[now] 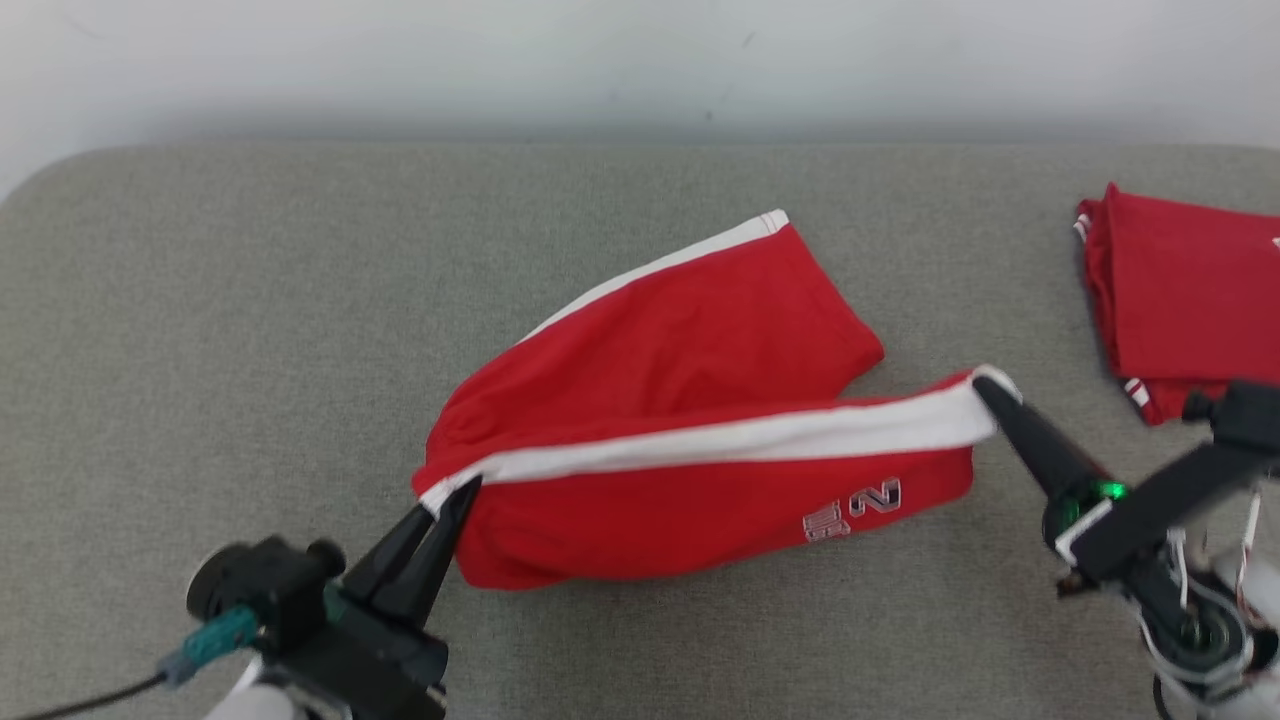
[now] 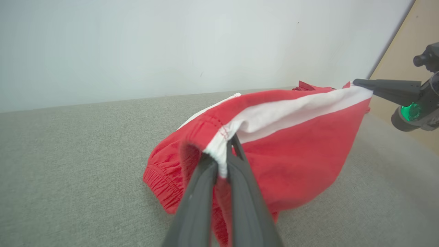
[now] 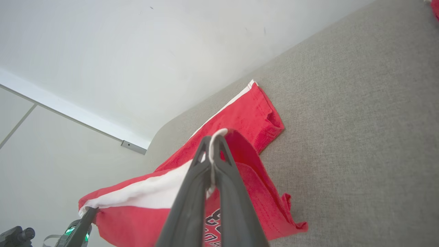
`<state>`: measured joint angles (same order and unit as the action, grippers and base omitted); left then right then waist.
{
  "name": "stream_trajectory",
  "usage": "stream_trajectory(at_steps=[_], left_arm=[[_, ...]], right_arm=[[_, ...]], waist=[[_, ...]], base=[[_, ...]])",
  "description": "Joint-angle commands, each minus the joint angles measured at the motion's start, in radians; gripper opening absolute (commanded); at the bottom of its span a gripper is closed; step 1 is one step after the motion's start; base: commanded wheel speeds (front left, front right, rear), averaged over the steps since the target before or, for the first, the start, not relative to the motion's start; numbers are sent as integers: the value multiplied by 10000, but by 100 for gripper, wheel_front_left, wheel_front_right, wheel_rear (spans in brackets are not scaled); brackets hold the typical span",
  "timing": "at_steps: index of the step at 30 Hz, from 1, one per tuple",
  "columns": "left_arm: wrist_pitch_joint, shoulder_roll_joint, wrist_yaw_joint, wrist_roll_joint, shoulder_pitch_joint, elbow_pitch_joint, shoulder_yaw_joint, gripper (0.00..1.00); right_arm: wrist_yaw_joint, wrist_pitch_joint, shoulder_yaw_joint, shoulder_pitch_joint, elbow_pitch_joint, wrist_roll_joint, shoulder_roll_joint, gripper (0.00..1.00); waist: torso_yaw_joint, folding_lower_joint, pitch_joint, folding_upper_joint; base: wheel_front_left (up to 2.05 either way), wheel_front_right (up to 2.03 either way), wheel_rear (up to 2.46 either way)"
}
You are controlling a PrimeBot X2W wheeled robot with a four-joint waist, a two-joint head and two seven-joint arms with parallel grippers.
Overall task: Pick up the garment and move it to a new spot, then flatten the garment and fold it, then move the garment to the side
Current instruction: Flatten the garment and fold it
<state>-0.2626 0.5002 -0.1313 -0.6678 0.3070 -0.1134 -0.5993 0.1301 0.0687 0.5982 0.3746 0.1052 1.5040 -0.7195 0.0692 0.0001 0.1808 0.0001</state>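
Left gripper (image 1: 462,492): pinched tight on the white side stripe at the waistband end of the garment (image 1: 690,350). Right gripper (image 1: 985,388): clamped on the same stripe at the leg hem. Stripe taut between both, the rest draped mid-desk (image 1: 200,300).

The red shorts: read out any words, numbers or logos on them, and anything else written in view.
"2": outlined numeral on the red shorts, near the leg hem.
Outlined lettering beside it: too blurred to read.
Folded red garment: a white mark at the picture's edge, cut off, unreadable.
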Motion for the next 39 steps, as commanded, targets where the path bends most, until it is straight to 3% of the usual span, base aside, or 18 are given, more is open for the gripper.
stream_trajectory(at_steps=[1, 12, 21, 28, 37, 38, 39], left_arm=[[-22, 68, 18, -92, 547, -224, -255, 0], [-22, 178, 18, -979, 3903, -1949, -1383, 0], [-22, -78, 18, -1470, 5357, -2606, -2045, 0], [-24, -300, 18, -1634, 5749, -3014, -2373, 0], [-22, -480, 18, -1844, 5935, -3361, -2739, 0], [-22, -493, 18, -1810, 5943, -3408, -2806, 27], [-22, -501, 18, -1733, 5964, -3451, -2832, 56]], right_arm=[[8, -246, 58, 599, 246, -170, 62, 0], [7, -1711, 739, 4903, 3363, -1209, 880, 0], [7, -1898, 1305, 7129, 5258, -1842, 1680, 0], [7, -1597, 1804, 8137, 6746, -2290, 2176, 0], [7, -1332, 2348, 8471, 7536, -2249, 2375, 0], [7, -1344, 2452, 8506, 7575, -2307, 2368, 0], [7, -1291, 2582, 8546, 7559, -2411, 2357, 17]], waist=[[185, -1, 494, -1], [630, -1, 1916, -1], [1077, -1, 2784, -1], [1377, -1, 3090, -1], [1508, -1, 3087, -1], [1503, -1, 3088, -1], [1491, -1, 3085, -1]], base=[[0, 0, 0], [0, 0, 0], [0, 0, 0], [0, 0, 0], [0, 0, 0], [0, 0, 0], [0, 0, 0]])
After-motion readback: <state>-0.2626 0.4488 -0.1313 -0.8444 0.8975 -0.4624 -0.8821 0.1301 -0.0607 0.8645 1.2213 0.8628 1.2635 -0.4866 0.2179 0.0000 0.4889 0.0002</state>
